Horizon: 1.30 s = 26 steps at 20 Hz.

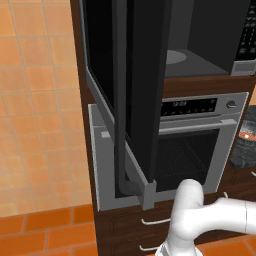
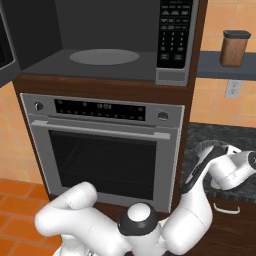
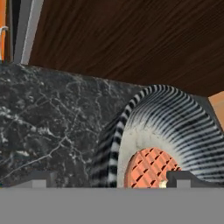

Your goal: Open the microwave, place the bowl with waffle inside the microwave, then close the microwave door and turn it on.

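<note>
The microwave (image 2: pixel 105 60) stands open, its grey cavity (image 1: pixel 200 50) bare apart from the round turntable. The microwave door (image 1: pixel 125 90), black glass with a dark vertical handle, is swung out to the left. A black-and-white striped bowl (image 3: pixel 175 118) holding an orange waffle (image 3: pixel 148 168) sits on the dark marble counter (image 3: pixel 52 118) to the right of the oven, and also shows as the bowl (image 1: pixel 248 137) at the frame's right edge. My gripper (image 3: pixel 111 181) is open and low at the bowl. One fingertip (image 3: pixel 183 178) is over the waffle, the other is outside the bowl, over the bare counter.
Below the microwave is a steel oven (image 2: pixel 105 145) with a horizontal handle. The button panel (image 2: pixel 175 35) is at the microwave's right edge. A brown jar (image 2: pixel 235 47) stands on a shelf above the counter. A dark wood cabinet side (image 3: pixel 131 39) rises behind the bowl.
</note>
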Motion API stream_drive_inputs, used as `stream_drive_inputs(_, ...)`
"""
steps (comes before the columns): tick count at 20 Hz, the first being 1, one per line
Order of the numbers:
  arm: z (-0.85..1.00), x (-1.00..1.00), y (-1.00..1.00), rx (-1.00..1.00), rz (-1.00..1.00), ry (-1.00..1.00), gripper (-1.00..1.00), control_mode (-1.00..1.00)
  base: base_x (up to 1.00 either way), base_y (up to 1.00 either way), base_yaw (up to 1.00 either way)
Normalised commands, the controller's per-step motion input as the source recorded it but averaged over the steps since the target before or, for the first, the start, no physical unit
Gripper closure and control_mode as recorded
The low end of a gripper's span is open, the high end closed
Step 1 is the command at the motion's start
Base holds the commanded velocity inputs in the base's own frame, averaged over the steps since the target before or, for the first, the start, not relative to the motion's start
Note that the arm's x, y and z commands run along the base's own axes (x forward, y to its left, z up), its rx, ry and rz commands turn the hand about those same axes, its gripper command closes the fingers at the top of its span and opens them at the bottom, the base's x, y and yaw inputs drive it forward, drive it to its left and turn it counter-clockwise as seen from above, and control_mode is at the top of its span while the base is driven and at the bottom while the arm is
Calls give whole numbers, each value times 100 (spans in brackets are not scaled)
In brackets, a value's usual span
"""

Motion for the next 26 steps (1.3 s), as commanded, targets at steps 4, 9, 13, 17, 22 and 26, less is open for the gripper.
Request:
stream_drive_inputs(4,-22,27,-17,-2,-3,0,-100,-100,0,0,0)
stream_drive_inputs(9,-26,19,-2,0,0,0,100,-100,0,0,0)
stream_drive_inputs(13,-5,8,0,0,0,-1,100,-100,0,0,0)
stream_drive_inputs(17,-2,-26,8,0,6,-3,100,-100,0,0,0)
stream_drive_inputs(22,22,-84,5,-1,6,-8,100,-100,0,0,0)
stream_drive_inputs(26,41,-73,-2,0,0,-8,100,-100,0,0,0)
